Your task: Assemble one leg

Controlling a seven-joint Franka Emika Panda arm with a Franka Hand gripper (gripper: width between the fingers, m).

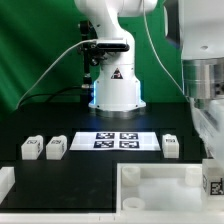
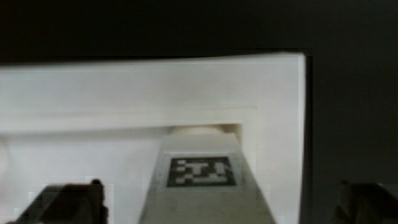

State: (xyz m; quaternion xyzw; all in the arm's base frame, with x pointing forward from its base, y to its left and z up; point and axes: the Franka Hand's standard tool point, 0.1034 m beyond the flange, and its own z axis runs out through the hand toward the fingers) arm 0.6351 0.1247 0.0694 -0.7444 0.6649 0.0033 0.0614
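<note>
Gripper [image 2: 214, 205]: fingers [image 2: 68, 205] spread wide, touching nothing
Leg [image 2: 205, 170]: tagged white block between them, against the rimmed tray part [image 2: 107, 100]

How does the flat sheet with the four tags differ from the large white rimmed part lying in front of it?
The marker board is thin and flat; the rimmed part is thicker, with raised walls. The marker board carries four black tags; the rimmed part's upper surface looks plain white. Both are white and lie on the black table.
</note>
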